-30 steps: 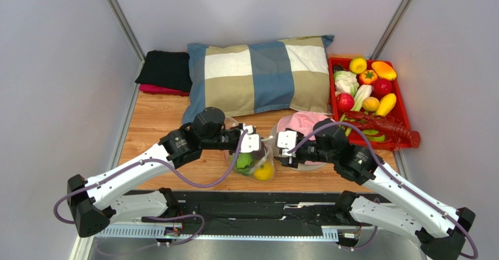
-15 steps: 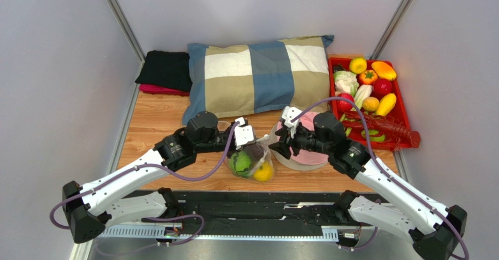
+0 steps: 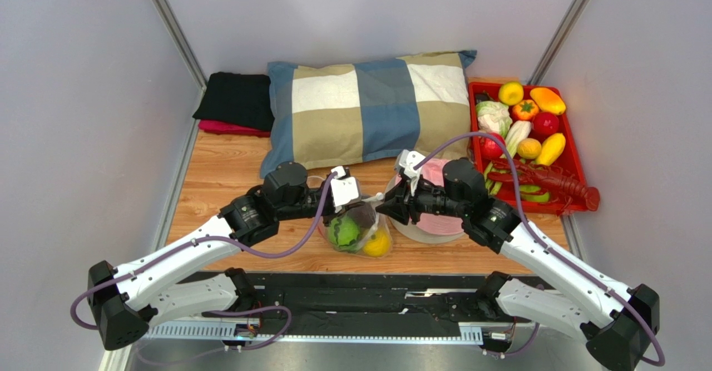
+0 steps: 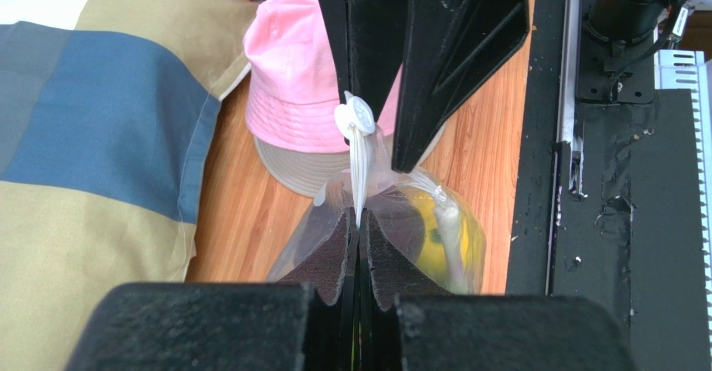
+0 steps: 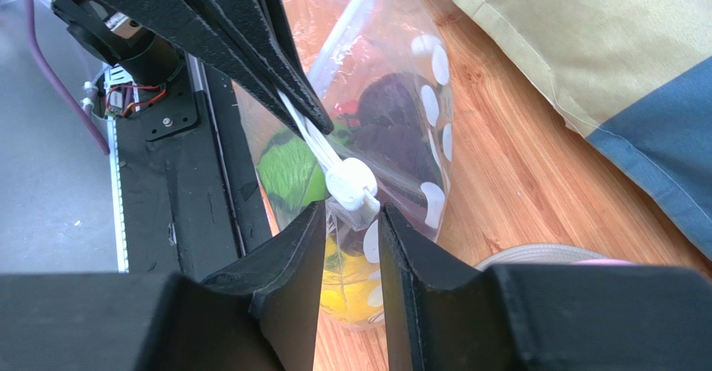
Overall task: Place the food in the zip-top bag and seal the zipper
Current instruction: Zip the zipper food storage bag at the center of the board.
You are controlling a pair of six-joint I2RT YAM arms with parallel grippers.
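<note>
The clear dotted zip-top bag [image 3: 361, 231] sits on the wooden table and holds green [image 5: 288, 175], yellow [image 5: 351, 281] and purple [image 5: 389, 121] food. My left gripper [image 4: 358, 218] is shut on the zipper [image 4: 359, 167], pinching the pale strip upright. A white slider [image 5: 351, 183] sits on that strip. My right gripper [image 5: 351, 214] faces the left one from the other side. Its jaws stand narrowly apart around the bag's edge just behind the slider. In the top view the left gripper [image 3: 349, 194] and right gripper [image 3: 387, 206] meet over the bag's top.
A pink hat [image 3: 434, 221] lies under my right arm, right of the bag. A red tray [image 3: 575, 167] at the back right holds more toy food and a red lobster [image 3: 551, 179]. A checked pillow [image 3: 368, 108] and folded black cloth [image 3: 238, 100] lie behind.
My right gripper has swung left from above the hat to the bag's top edge, and its jaws have narrowed. My left gripper has stayed shut on the zipper, shifting slightly.
</note>
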